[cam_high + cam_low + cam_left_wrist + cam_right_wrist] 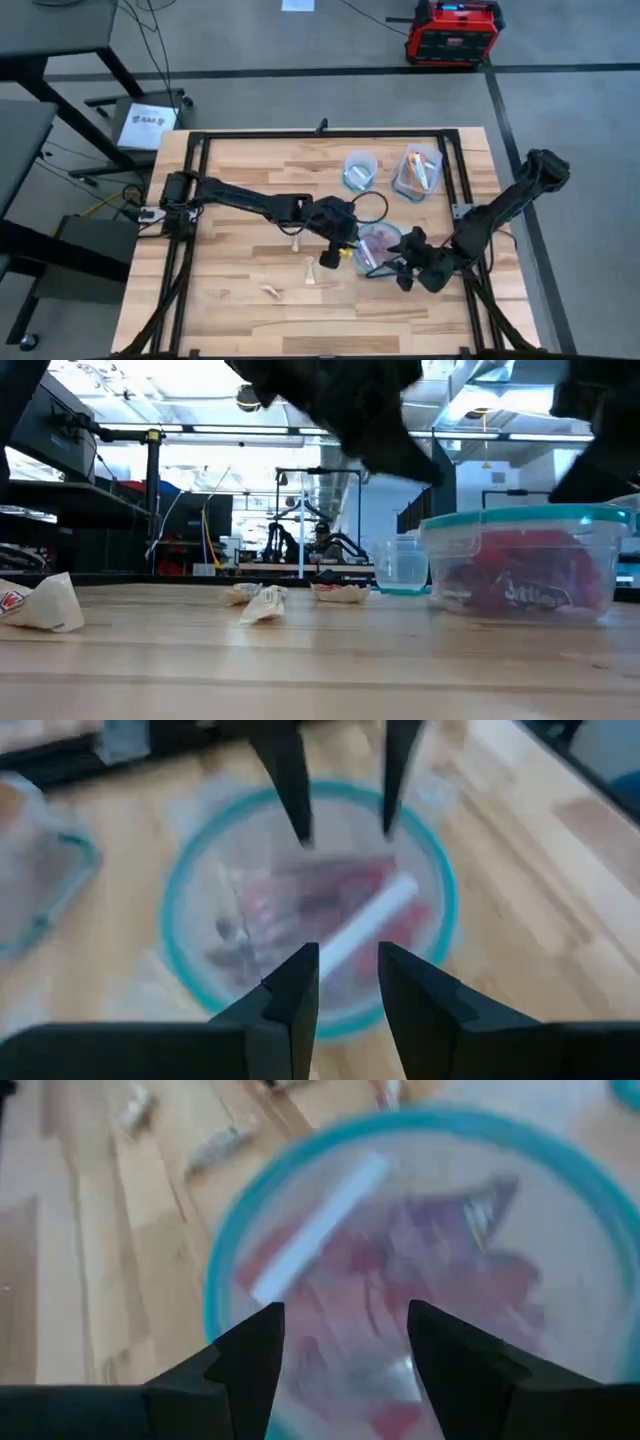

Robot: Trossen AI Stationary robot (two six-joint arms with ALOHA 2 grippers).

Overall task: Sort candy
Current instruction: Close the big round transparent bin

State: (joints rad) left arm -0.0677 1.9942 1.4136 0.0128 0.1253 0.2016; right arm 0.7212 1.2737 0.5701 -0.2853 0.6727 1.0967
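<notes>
Both arms are seen meeting over a round blue-rimmed tub (378,248) on the right half of the wooden worktop (240,300). The left pincer (340,247) is held at the tub's left rim, and in its wrist view its fingers (290,1005) are parted, with nothing between them. The right pincer (400,268) is placed at the tub's lower right edge, likewise released and grasping nothing; its fingers (250,1355) are spread above the tub. Inside the tub red and magenta candy (330,900) is piled, and across it a white stick-shaped sweet (365,925) is lying at a slant. In the low view the same tub (525,565) is seen filled with red packets. Two further clear tubs stand nearer the far edge: a small round one (359,170), whose contents cannot be made out, and just to its right a squarer one (417,172) holding orange-white wrappers. Three pale wrapped sweets are left loose on the bare worktop, left of the arms: one (296,241) below the left forearm, one (309,271) nearer the front, and one (271,291) further left and front. A red box (452,32) is noted on the floor beyond the worktop.
</notes>
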